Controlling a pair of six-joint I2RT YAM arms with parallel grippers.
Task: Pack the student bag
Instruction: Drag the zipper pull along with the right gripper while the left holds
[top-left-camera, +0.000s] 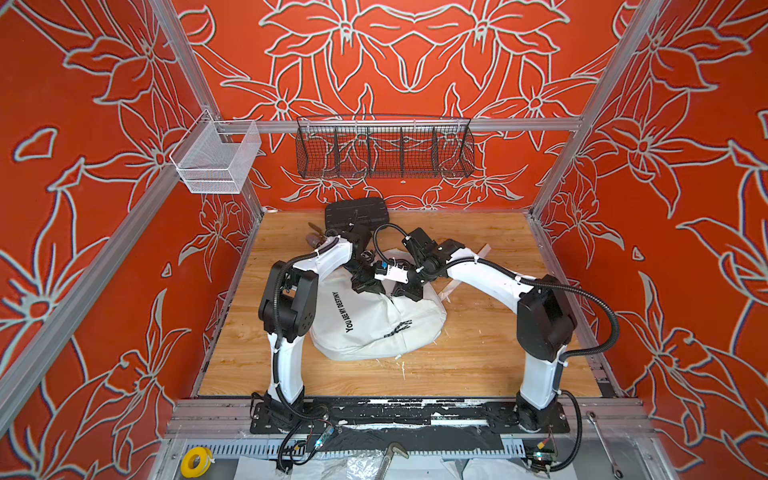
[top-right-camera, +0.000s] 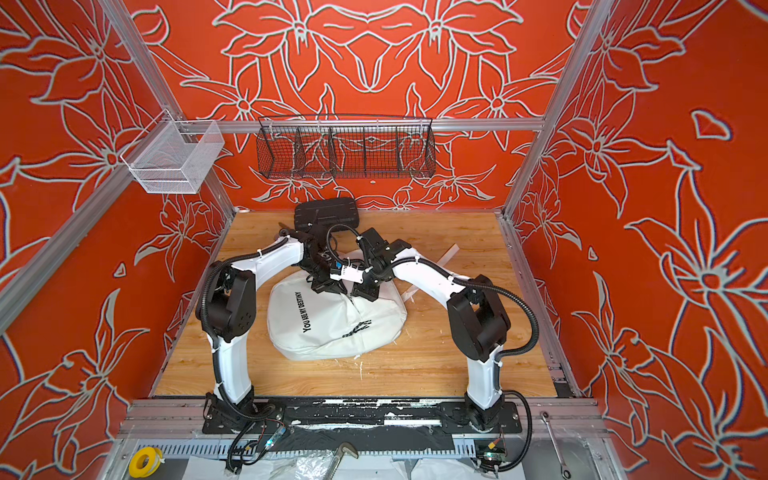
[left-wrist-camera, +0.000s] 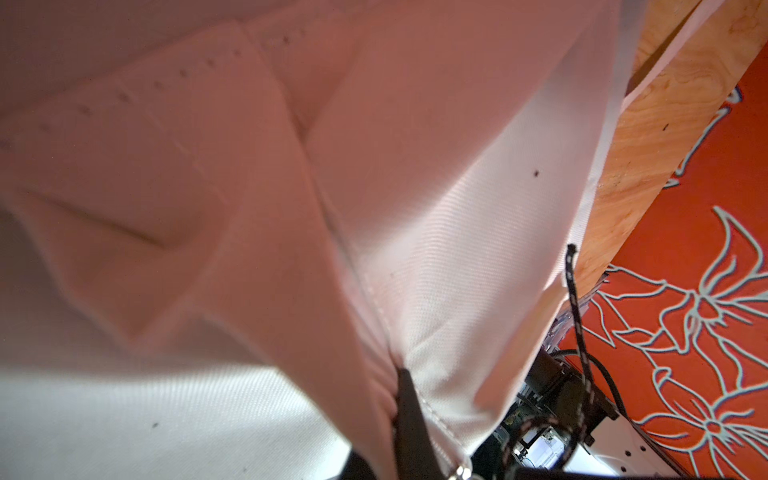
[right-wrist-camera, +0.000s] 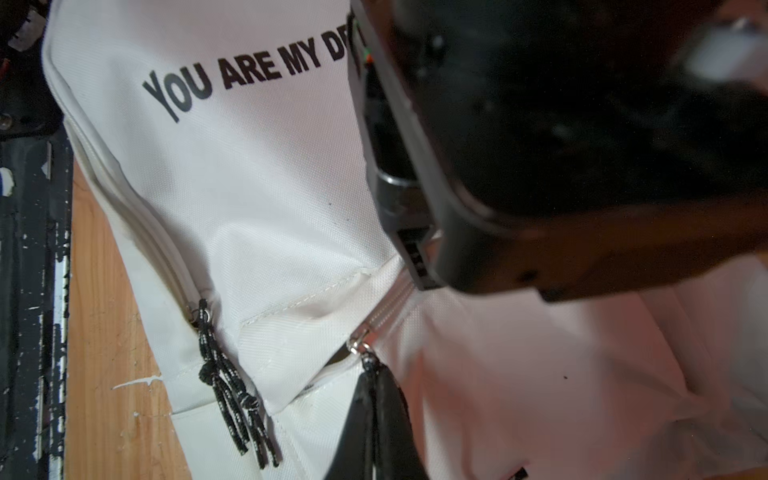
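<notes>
The student bag (top-left-camera: 365, 332) (top-right-camera: 320, 336) is a white backpack printed "YOU ARE MY DESTINY", lying flat in the middle of the wooden table in both top views. Both grippers rest on its far end, close together. My left gripper (top-left-camera: 368, 286) (left-wrist-camera: 399, 374) is shut, pinching a fold of the bag's white fabric (left-wrist-camera: 436, 228); only one dark finger shows. My right gripper (top-left-camera: 405, 291) (right-wrist-camera: 374, 376) is shut on the cord pull of the front pocket's zip, just below the silver slider (right-wrist-camera: 359, 345). The main zip's black-and-white cord pulls (right-wrist-camera: 228, 382) hang loose nearby.
A black ribbed hard case (top-left-camera: 356, 212) lies behind the bag by the back wall. A white strap (top-left-camera: 451, 286) trails off the bag's right side. A black wire basket (top-left-camera: 384, 151) and a white mesh basket (top-left-camera: 216, 162) hang on the frame above.
</notes>
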